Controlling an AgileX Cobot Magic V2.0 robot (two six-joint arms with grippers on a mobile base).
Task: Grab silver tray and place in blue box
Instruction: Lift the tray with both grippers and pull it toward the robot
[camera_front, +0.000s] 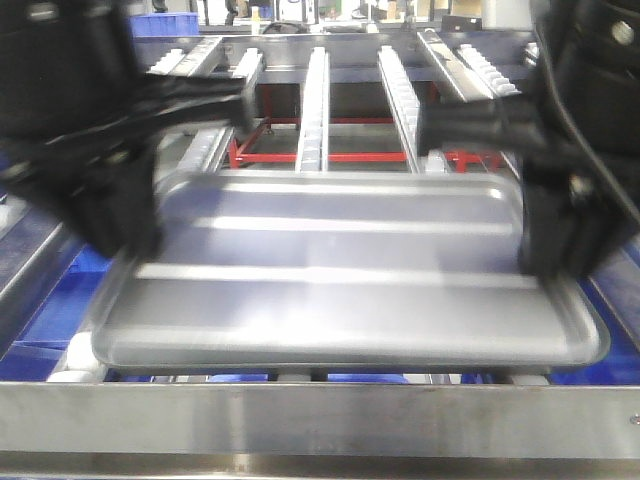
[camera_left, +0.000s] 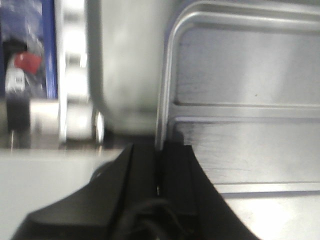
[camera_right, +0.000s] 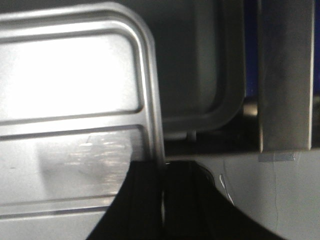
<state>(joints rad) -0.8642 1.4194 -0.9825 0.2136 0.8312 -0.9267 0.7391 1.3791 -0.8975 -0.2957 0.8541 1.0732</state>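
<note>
The silver tray (camera_front: 340, 270) is held level between both grippers, above the frame's front rail. Two long ridges run across its recessed centre. My left gripper (camera_front: 125, 235) is shut on the tray's left rim; in the left wrist view its jaws (camera_left: 159, 165) clamp the rim of the tray (camera_left: 240, 100). My right gripper (camera_front: 550, 250) is shut on the right rim; in the right wrist view its jaws (camera_right: 164, 175) pinch the edge of the tray (camera_right: 70, 110). The blue box (camera_front: 60, 300) shows only as blue patches below the tray, mostly hidden.
A steel front rail (camera_front: 320, 415) crosses the bottom of the front view. Roller conveyor tracks (camera_front: 315, 95) run away behind the tray, over a red frame (camera_front: 340, 155). A grey bin edge (camera_right: 210, 100) and a metal post (camera_right: 285, 75) lie to the right of the tray.
</note>
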